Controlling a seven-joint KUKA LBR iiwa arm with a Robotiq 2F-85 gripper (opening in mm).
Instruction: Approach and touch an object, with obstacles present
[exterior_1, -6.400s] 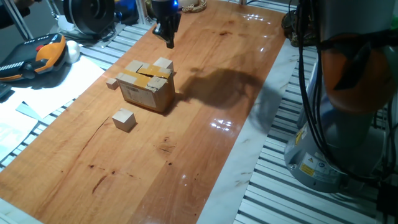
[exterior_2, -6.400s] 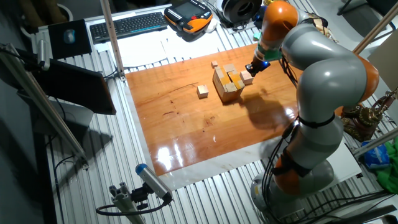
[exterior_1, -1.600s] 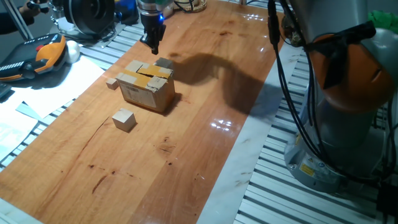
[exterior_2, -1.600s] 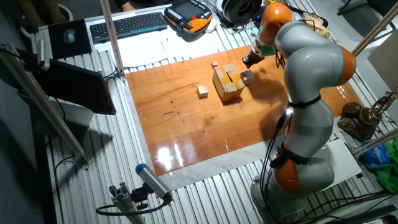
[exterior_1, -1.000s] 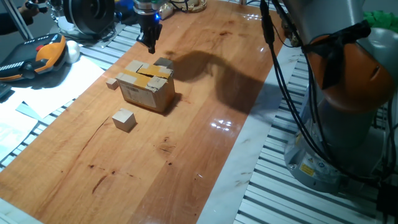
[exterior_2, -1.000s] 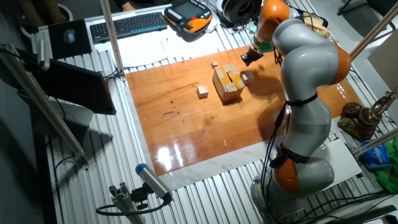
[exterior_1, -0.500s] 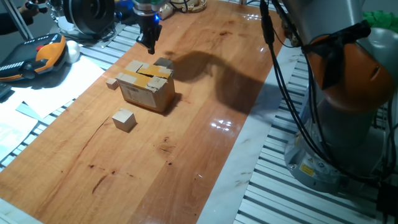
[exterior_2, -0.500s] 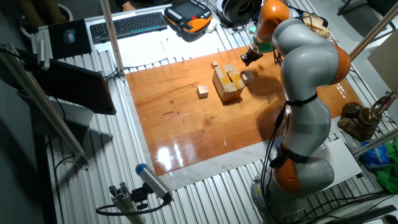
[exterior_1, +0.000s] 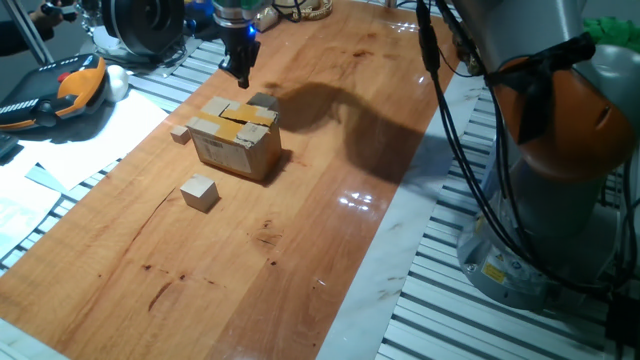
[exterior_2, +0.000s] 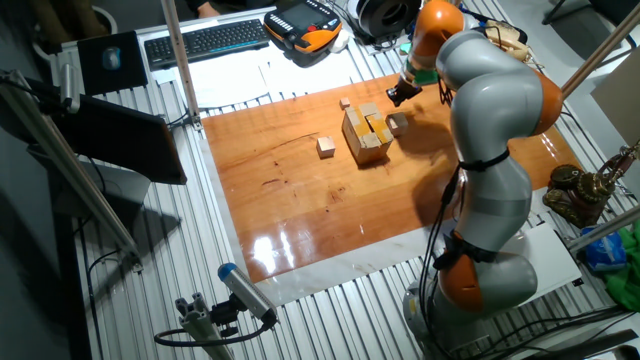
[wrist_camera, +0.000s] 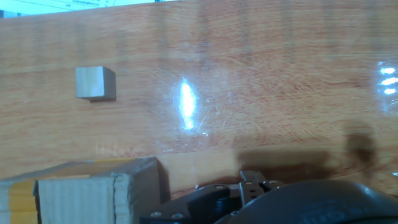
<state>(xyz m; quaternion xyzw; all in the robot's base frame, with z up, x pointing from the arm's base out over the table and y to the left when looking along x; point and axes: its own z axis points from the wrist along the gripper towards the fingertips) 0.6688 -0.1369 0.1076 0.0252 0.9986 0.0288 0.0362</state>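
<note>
My gripper (exterior_1: 240, 76) hangs fingers-down over the wooden table (exterior_1: 330, 150), just behind the far left corner of a taped cardboard box (exterior_1: 237, 140); it looks shut and holds nothing. In the other fixed view the gripper (exterior_2: 393, 97) is above and right of the box (exterior_2: 365, 135). A small wooden block (exterior_1: 263, 101) lies right of the gripper, against the box's back. Another small block (exterior_1: 180, 133) lies left of the box and a larger one (exterior_1: 200, 192) in front. The hand view shows a block (wrist_camera: 94, 83) and the box corner (wrist_camera: 81, 190); the gripper fingers show at the bottom there.
The cardboard box stands between the gripper and the front block. Off the table's left edge are an orange and black pendant (exterior_1: 60, 90), papers (exterior_1: 60, 150) and a black reel (exterior_1: 145, 25). The arm's base (exterior_1: 560, 200) stands at the right.
Since 6.4 s ago the gripper has moved left along the back of the box, and its shadow now covers the rear block. Over the last second nothing has visibly moved.
</note>
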